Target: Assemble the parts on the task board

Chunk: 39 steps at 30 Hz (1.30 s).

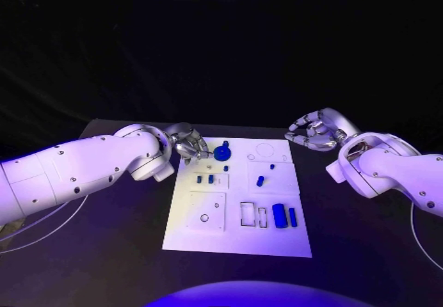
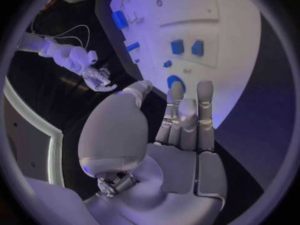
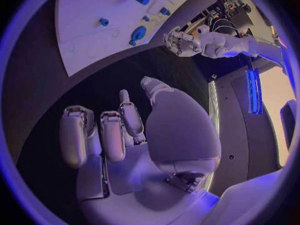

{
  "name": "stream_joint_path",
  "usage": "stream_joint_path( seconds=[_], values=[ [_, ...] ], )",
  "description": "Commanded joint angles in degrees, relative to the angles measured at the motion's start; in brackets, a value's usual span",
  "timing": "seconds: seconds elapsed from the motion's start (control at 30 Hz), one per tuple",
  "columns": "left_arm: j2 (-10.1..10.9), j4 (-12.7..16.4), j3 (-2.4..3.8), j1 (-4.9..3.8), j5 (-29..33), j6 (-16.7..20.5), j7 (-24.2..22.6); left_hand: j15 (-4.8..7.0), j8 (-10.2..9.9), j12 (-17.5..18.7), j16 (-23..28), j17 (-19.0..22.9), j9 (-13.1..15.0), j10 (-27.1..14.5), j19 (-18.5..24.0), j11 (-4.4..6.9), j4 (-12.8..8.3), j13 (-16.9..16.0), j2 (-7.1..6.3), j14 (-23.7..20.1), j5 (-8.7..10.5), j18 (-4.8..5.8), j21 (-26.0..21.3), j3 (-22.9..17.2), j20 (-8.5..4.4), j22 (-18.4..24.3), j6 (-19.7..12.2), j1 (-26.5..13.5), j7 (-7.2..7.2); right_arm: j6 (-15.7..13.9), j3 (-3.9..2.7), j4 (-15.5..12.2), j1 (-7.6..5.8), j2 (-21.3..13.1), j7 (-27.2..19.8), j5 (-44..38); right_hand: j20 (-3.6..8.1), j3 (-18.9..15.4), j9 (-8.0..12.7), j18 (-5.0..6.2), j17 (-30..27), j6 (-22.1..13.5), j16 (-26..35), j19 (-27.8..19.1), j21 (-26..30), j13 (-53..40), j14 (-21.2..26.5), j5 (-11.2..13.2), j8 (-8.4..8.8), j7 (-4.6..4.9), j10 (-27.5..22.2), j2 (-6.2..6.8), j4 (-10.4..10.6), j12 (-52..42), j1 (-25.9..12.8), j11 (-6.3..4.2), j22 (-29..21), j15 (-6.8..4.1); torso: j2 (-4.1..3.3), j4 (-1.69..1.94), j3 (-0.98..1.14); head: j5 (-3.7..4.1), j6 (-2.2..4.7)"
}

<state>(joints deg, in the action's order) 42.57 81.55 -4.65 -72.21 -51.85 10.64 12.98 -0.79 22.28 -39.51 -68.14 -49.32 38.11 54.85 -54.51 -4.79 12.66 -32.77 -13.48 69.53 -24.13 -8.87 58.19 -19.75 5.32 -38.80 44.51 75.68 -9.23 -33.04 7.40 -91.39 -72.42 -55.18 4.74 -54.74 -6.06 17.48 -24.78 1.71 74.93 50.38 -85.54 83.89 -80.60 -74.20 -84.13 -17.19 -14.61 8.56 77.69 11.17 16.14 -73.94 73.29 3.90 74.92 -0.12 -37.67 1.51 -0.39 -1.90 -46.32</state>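
Two hands by the task board (image 1: 238,224)

The left hand (image 1: 189,144) holds nothing, fingers apart, just beside the round blue part (image 1: 223,153). The right hand (image 1: 314,131) is curled, empty.

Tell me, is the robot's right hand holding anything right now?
No, it holds nothing. The right hand hangs beside the task board, fingers loosely curled and apart, nothing between them.

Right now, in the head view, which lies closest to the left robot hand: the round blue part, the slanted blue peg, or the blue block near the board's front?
From the left robot hand:
1. Round blue part, beside its fingertips, board's far edge.
2. Slanted blue peg, mid-board.
3. Blue block, nearer the robot.
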Motion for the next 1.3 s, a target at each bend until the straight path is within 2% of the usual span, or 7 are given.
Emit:
stream_joint_path(
  seconds=[0.03, 0.07, 0.17, 0.23, 0.53, 0.73, 1.3],
  values=[
    [-1.55, -0.13, -0.46, -0.02, -5.44, 8.31, -14.64, -0.96, -0.95, 3.18, 5.61, 7.75, -1.27, -4.21, 2.18, -1.03, -1.26, 2.42, -0.71, -6.67, 0.20, -0.71, -2.86, -2.70, 1.04, 1.87, -2.24, 4.49, -0.68, 0.10, 0.00, 0.15, 0.05, 0.10, -1.56, 0.18, 0.40, -0.08, -0.06, 0.88, 4.40, -0.53, 0.32, 0.21, 0.36, 0.06, -3.42, -0.32, -0.26, 0.02, -0.20, -0.07, 0.18, 0.26, -0.51, -0.15, 8.63, -0.32, -0.06, 0.01, -0.04, 0.27, 0.38],
    [-2.07, -0.37, -0.66, 0.02, -7.15, 8.65, -15.57, -1.21, -1.43, 4.49, 5.67, 8.26, -2.31, -5.00, 2.04, -1.35, -1.47, 3.97, -1.31, -6.92, 0.63, -1.07, -3.49, -3.55, 1.63, 2.29, -3.14, 5.74, -0.81, 0.12, 0.00, 0.18, 0.06, 0.14, -1.67, 0.21, 0.40, -0.08, -0.06, 0.88, 4.40, -0.53, 0.32, 0.21, 0.36, 0.06, -3.42, -0.32, -0.26, 0.02, -0.20, -0.07, 0.18, 0.26, -0.51, -0.15, 8.63, -0.32, -0.06, -0.02, -0.03, 0.26, 0.40],
    [-3.75, -1.24, -1.26, 0.19, -13.59, 8.34, -15.88, -1.35, -1.33, 5.76, 5.57, 8.85, -3.40, -5.68, 1.82, -1.36, -1.64, 5.75, -1.90, -7.19, 1.05, -1.46, -3.98, -4.11, 2.15, 2.62, -3.23, 6.77, -0.85, 0.19, 0.01, 0.25, 0.08, 0.26, -1.98, 0.26, 0.40, -0.06, -0.05, 0.89, 4.39, -0.56, 0.34, 0.20, 0.39, 0.11, -3.41, -0.33, -0.25, 0.02, -0.24, -0.08, 0.14, 0.31, -0.46, -0.14, 8.62, -0.32, -0.06, -0.04, -0.02, 0.25, 0.49],
    [-5.13, -2.03, -1.79, 0.30, -19.22, 6.64, -14.30, -1.26, -1.51, 6.54, 2.17, 5.70, -4.83, -6.16, 0.38, -1.33, -1.83, 7.31, -2.54, -3.81, 1.17, -1.66, -3.25, -4.15, 2.24, 2.36, -3.30, 7.34, -0.81, 0.19, 0.02, 0.27, 0.10, 0.36, -2.15, 0.34, 0.40, -0.03, -0.05, 0.98, 4.30, -0.58, 0.38, -0.01, 0.74, 0.23, -3.39, -0.35, -0.25, 0.01, -0.35, -0.11, 0.10, 0.44, -0.39, -0.15, 8.39, -0.32, -0.14, -0.13, 0.00, 0.20, 0.58],
    [-8.48, -4.77, -2.50, 0.46, -30.76, 0.62, -10.41, -1.47, -1.96, 10.19, -1.83, 3.48, -8.65, -7.17, -1.04, -1.62, -1.96, 12.31, -2.99, -0.77, 2.06, -1.66, -1.86, -4.31, 2.37, 1.61, -0.34, 8.00, 0.06, 0.18, 0.04, 0.23, 0.11, 0.45, -2.25, 0.41, 0.40, -0.03, -0.05, 0.98, 4.30, -0.58, 0.38, -0.01, 0.74, 0.23, -3.39, -0.35, -0.25, 0.01, -0.35, -0.11, 0.10, 0.44, -0.39, -0.15, 8.39, -0.32, -0.33, -0.21, -0.03, 0.27, 0.62],
    [-10.10, -6.17, -2.68, 0.69, -34.16, -2.75, -9.40, -1.44, -2.60, 12.02, -5.80, 0.39, -11.51, -5.90, -1.63, -1.48, -1.44, 15.72, -2.79, 2.06, 4.36, -1.70, -0.63, -1.44, 2.44, 0.82, 1.62, 7.27, 0.26, 0.15, 0.04, 0.15, 0.12, 0.50, -2.26, 0.31, 0.40, -0.03, -0.05, 0.98, 4.30, -0.58, 0.38, -0.01, 0.74, 0.23, -3.39, -0.35, -0.25, 0.01, -0.35, -0.11, 0.10, 0.44, -0.39, -0.15, 8.39, -0.32, -0.26, -0.19, 0.00, 0.43, 0.54],
    [-12.59, -9.19, -2.78, 1.32, -38.38, -5.70, -8.60, -1.59, -4.03, 14.71, -8.26, -0.10, -14.91, -3.13, -2.87, -1.73, -1.20, 19.74, -2.36, 3.19, 4.28, -1.34, 2.07, -2.96, 2.51, -2.04, 4.04, 9.39, -0.09, 0.00, 0.04, 0.04, 0.12, 0.54, -2.15, 0.06, 0.40, 0.01, -0.06, 0.98, 4.27, -0.63, 0.41, -0.03, 0.77, 0.34, -3.38, -0.38, -0.26, 0.02, -0.46, -0.12, 0.05, 0.56, -0.31, -0.14, 8.37, -0.32, -0.20, 0.00, -0.05, 0.93, 0.12]
  ],
)
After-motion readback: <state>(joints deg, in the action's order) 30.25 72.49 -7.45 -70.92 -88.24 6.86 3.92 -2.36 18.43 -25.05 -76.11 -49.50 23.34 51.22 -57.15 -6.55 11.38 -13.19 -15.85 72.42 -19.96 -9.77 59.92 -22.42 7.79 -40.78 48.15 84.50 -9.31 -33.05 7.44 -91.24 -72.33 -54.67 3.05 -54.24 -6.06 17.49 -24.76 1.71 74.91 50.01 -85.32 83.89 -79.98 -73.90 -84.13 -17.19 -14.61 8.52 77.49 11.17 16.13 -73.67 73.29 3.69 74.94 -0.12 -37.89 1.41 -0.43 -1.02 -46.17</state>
